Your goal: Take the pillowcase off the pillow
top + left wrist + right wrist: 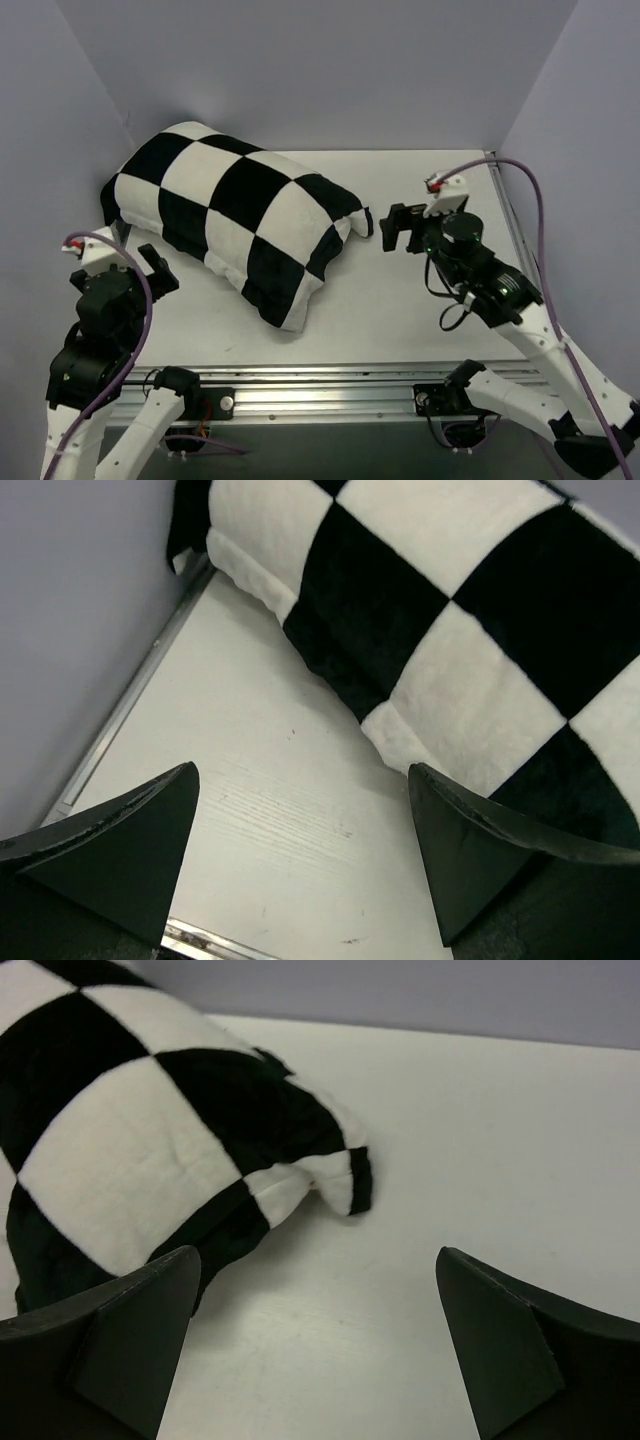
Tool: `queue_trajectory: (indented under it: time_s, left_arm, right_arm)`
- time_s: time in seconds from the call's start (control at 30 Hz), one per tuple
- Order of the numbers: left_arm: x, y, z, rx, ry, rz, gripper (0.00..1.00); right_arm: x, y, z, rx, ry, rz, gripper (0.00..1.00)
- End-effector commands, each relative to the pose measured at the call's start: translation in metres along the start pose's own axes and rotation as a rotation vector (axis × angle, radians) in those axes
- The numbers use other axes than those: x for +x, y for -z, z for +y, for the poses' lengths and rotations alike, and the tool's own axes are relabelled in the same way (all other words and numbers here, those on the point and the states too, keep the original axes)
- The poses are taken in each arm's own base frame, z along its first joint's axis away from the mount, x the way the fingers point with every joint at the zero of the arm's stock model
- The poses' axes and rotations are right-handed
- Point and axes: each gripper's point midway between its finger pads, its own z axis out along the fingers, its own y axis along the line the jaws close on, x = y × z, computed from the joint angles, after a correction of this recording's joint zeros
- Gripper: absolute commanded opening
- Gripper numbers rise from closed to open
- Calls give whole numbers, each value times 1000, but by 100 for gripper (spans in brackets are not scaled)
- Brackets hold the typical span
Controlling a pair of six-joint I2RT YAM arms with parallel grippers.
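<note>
Plump black-and-white checkered fabric pillowcase (235,220) lies on the white surface (400,310) between the left hand (146,263) and right hand (398,230), touching neither; both hands gape wide, empty.

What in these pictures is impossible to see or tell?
- The pillow: in all three views it is wholly covered by the checkered pillowcase.
- The pillowcase's opening: no view shows which end is open.
- Left wrist view: the pillowcase is cut off by the top and right edges.
- Right wrist view: the pillowcase is cut off by the left edge.
</note>
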Motion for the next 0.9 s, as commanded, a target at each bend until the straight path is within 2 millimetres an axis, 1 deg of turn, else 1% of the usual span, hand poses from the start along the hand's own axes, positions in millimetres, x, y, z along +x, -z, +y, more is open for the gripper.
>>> queue_trajectory:
  time_s: [0.0, 0.03, 0.1, 0.13, 0.17, 0.2, 0.23, 0.27, 0.3, 0.37, 0.4, 0.43, 0.47, 0.5, 0.57, 0.6, 0.63, 0.67, 0.7, 0.73, 0.77, 0.8, 0.83, 0.87]
  left_arm:
    - [15, -19, -23, 63, 23, 38, 94]
    - [27, -27, -26, 61, 13, 55, 94]
    - [41, -36, -32, 75, 6, 82, 94]
    - [44, -40, -35, 83, 12, 79, 94]
    - [62, -47, -34, 74, -1, 114, 94]
    - [68, -50, -35, 76, 0, 122, 94]
    - [73, -53, -37, 82, -2, 127, 94]
    - [76, -54, -37, 87, -7, 139, 94]
    - [75, -54, -36, 78, -2, 141, 94]
    - [75, -57, -36, 77, 6, 137, 94]
    - [75, -57, -37, 81, 10, 137, 94]
    - [76, -59, -36, 82, 17, 143, 94]
    - [76, -59, -35, 81, 18, 147, 94]
    - [77, -60, -34, 73, 15, 152, 94]
    - [76, -61, -29, 51, 12, 148, 94]
    - [75, -61, -28, 44, 12, 145, 94]
    - [74, -61, -26, 40, 13, 141, 94]
    - [74, -61, -25, 35, 16, 138, 94]
    - [73, -62, -24, 33, 19, 136, 94]
    - [73, -62, -24, 34, 18, 134, 94]
    - [72, -61, -22, 29, 22, 128, 94]
    - [72, -61, -22, 32, 20, 128, 94]
    - [72, -61, -22, 29, 17, 127, 94]
    - [72, -61, -21, 28, 18, 125, 94]
  right_arm:
    - [17, -29, 60, -233, -42, 73, 100]
    - [34, -42, 77, -271, -18, 129, 100]
    - [36, -54, 93, -299, -2, 129, 100]
    - [50, -65, 101, -300, 16, 162, 100]
    - [44, -70, 114, -333, 16, 134, 100]
    - [47, -75, 122, -353, 32, 135, 100]
    - [59, -85, 132, -370, 55, 163, 100]
    - [55, -84, 155, -462, 64, 152, 100]
    - [69, -93, 166, -491, 108, 181, 100]
    - [72, -99, 185, -537, 139, 174, 100]
    - [80, -103, 199, -565, 163, 181, 100]
    - [83, -107, 205, -575, 188, 172, 100]
    - [80, -114, 211, -578, 188, 146, 100]
    - [91, -126, 215, -566, 195, 162, 100]
    - [101, -141, 218, -537, 210, 171, 100]
    - [119, -154, 218, -513, 225, 205, 100]
    - [120, -162, 215, -477, 231, 204, 100]
    - [126, -169, 211, -440, 237, 211, 89]
    - [138, -176, 204, -395, 247, 227, 80]
    - [147, -177, 199, -377, 251, 244, 56]
    - [153, -177, 195, -360, 246, 251, 43]
    - [154, -176, 191, -345, 244, 252, 31]
    - [158, -174, 184, -319, 246, 262, 11]
    - [163, -167, 176, -301, 235, 274, 3]
